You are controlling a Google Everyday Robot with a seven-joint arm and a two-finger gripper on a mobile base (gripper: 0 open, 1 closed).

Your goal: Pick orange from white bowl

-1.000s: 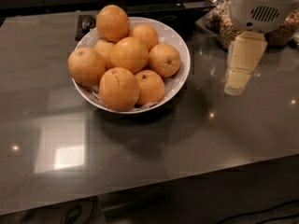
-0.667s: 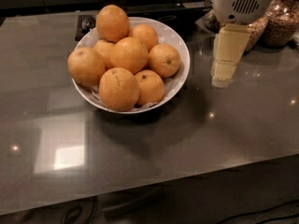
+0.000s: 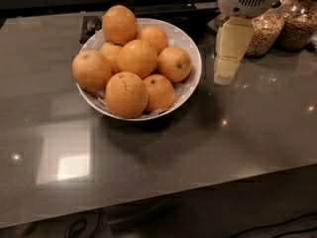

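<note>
The white bowl [image 3: 190,48] stands on the grey table, left of centre, and holds several oranges. A large, round, smooth orange [image 3: 139,58] lies at the middle of the pile. Another big smooth one [image 3: 120,25] sits at the back, highest. The front orange [image 3: 126,94] has a dark crease. Two smaller ones at the right [image 3: 174,63] [image 3: 159,92] have dark stem dots. My gripper [image 3: 225,76], cream-coloured under a white housing, hangs just right of the bowl's rim, above the table, touching nothing.
Two clear jars of grain or nuts [image 3: 265,33] [image 3: 297,26] stand at the back right behind the gripper. A small dark object [image 3: 91,26] lies behind the bowl at the back left. The table's front edge [image 3: 198,185] runs across the lower part.
My gripper has moved left and towards the back, from well right of the bowl to just beside its right rim. The bowl and oranges have not moved.
</note>
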